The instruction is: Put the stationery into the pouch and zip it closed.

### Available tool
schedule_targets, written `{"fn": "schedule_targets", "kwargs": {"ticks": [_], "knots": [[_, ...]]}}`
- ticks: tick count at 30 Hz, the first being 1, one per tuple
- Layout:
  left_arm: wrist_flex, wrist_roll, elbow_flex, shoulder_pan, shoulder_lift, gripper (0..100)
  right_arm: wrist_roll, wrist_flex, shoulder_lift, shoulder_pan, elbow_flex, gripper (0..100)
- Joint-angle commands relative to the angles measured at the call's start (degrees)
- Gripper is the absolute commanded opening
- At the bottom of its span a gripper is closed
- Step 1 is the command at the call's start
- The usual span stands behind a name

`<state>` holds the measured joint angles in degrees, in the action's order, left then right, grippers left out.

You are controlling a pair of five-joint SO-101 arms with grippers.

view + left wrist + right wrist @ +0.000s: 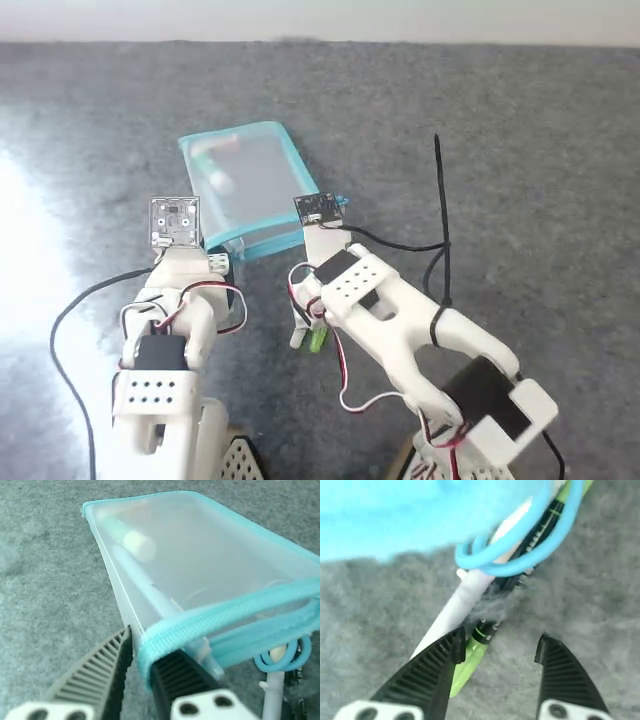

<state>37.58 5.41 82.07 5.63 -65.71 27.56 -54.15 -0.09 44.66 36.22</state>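
Note:
A translucent pouch (245,185) with a teal zip edge (220,617) has its near end held up off the grey table. Inside it I see a white stubby cylinder (139,545) and a long pale pen-like item (150,592). My left gripper (141,680) is shut on the near corner of the pouch's teal edge. At the pouch's mouth, a white pen (465,597) and a green-and-black pen (470,662) lie on the table under the blue zip-pull loop (520,550). My right gripper (497,665) stands open just over these pens, the green one beside one finger (435,667).
The grey felt table (500,150) runs wide on every side of the pouch. Black cables (440,220) trail from the right arm (400,320) across the table. The left arm (170,330) stands close beside it at the near edge.

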Motion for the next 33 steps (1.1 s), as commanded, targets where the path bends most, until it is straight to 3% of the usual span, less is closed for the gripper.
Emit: {"fn": "schedule_targets", "kwargs": {"ticks": [1,4,8,13,16,26,33], "knots": [[-1.58,-0.26,-0.13,-0.09,-0.70,1,0.62,-0.57,0.31,-1.19,-2.11,23.1],[-1.49,-0.26,-0.13,-0.09,-0.70,1,0.44,-0.75,0.31,-2.42,-1.76,22.8],[-1.49,-0.26,-0.13,-0.09,-0.70,1,-3.08,-3.38,0.04,-8.04,-2.11,14.6],[-1.49,-0.26,-0.13,-0.09,-0.70,1,-21.54,-5.05,-0.57,-19.03,-2.73,0.4],[-1.58,-0.26,-0.13,-0.09,-0.70,1,-35.69,-12.44,-3.38,-22.37,-6.07,0.8],[-1.49,-0.26,-0.13,0.09,-0.70,1,-41.58,-24.92,-27.56,-23.43,-10.02,0.7],[-1.49,-0.26,-0.13,-0.09,-0.70,1,-45.71,-39.08,-27.12,-14.46,-21.80,0.7]]}}
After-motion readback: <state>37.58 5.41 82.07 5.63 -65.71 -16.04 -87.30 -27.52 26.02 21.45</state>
